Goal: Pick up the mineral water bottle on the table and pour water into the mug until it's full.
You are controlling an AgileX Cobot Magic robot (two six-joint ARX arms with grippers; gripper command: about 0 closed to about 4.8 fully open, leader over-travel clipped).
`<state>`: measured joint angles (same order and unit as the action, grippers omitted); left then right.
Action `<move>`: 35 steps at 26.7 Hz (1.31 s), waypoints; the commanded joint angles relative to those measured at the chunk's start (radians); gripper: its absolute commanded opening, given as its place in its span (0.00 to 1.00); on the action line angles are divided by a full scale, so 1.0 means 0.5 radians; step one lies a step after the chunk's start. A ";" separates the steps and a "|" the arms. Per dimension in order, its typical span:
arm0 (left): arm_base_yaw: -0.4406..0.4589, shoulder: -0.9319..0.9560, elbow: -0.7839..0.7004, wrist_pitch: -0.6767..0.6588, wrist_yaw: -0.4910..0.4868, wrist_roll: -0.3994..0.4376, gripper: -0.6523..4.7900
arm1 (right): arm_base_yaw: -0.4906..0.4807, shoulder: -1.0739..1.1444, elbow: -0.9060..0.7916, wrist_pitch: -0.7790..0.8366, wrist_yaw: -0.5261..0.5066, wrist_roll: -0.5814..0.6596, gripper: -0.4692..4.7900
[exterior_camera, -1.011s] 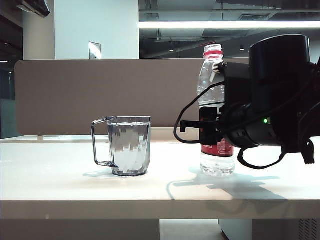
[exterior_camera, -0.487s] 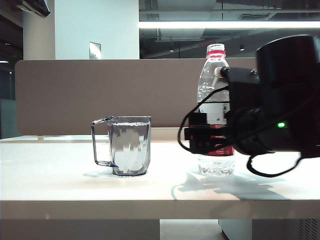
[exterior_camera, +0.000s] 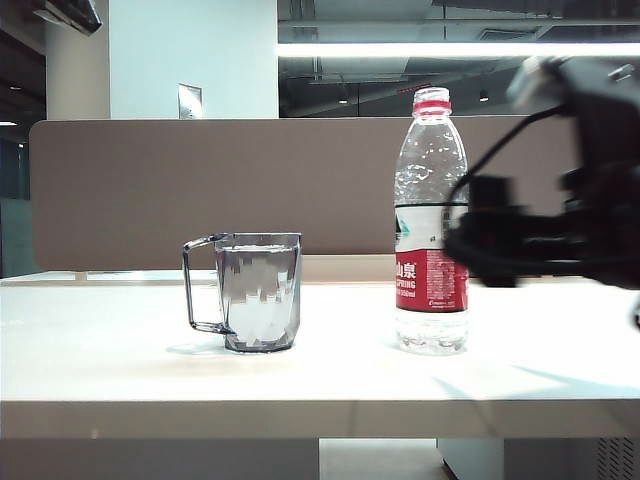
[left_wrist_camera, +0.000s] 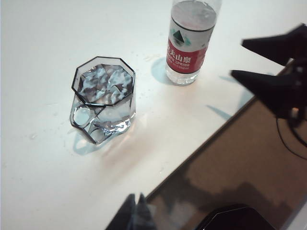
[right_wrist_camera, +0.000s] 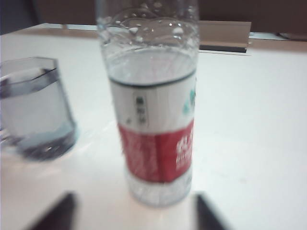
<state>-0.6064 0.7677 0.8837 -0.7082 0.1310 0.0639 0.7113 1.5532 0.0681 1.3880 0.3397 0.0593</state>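
Tall clear plastic mineral water bottle with a red neck ring stands upright on the wide white table, uncapped as far as the exterior view shows. Its label is white above with a small green mountain mark, red below; the red band carries white Chinese characters, the last one reading "泉", and small Latin print that looks like "SPRING". Finer print is too small to read. The bottle's upper part is beaded with droplets.

Smoky grey transparent faceted mug with an angular squared handle sits to the left of the bottle in the exterior view, well apart from it, water nearly to the rim. The left wrist view shows its eight-sided mouth.

Right gripper: jaws spread wide, one dark fingertip either side of the bottle's base, neither touching it, holding nothing. In the exterior view it is a blurred black mass just right of the bottle.

Left gripper: only dark finger tips show at the frame edge, above the table's edge near the mug; they are closed.

Grey-brown divider panel stands behind.
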 commanded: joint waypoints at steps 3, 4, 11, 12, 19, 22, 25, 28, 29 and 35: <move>0.001 -0.003 0.007 0.016 0.010 0.008 0.11 | 0.041 -0.417 -0.139 -0.239 0.048 -0.001 0.18; 0.001 -0.003 0.007 0.012 0.008 0.008 0.11 | 0.041 -0.482 -0.138 -0.285 0.048 -0.001 0.12; 0.001 -0.003 0.007 0.014 0.008 0.008 0.11 | 0.038 -1.019 -0.137 -0.970 0.048 -0.012 0.08; 0.001 -0.003 0.007 0.014 0.008 0.008 0.11 | 0.018 -1.153 -0.137 -1.173 0.043 -0.012 0.08; 0.001 -0.003 0.007 0.014 0.008 0.008 0.11 | -0.287 -1.550 -0.137 -1.751 -0.334 -0.012 0.08; 0.001 -0.003 0.007 0.014 0.008 0.008 0.11 | -0.488 -1.708 -0.137 -1.964 -0.538 -0.012 0.08; 0.001 -0.003 0.007 0.014 0.008 0.008 0.11 | -0.672 -1.897 -0.136 -2.239 -0.538 -0.012 0.08; 0.001 -0.003 0.007 0.014 0.008 0.008 0.11 | -0.974 -2.291 -0.136 -2.721 -0.590 -0.014 0.08; 0.001 -0.003 0.007 0.014 0.008 0.008 0.11 | -1.019 -2.362 -0.136 -2.811 -0.588 -0.014 0.08; 0.001 -0.003 0.007 0.014 0.008 0.008 0.11 | -1.217 -2.721 -0.135 -3.113 -0.589 -0.013 0.08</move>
<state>-0.6060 0.7681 0.8837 -0.7113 0.1310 0.0635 0.1112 0.2123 0.0078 -0.1448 0.0483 0.0551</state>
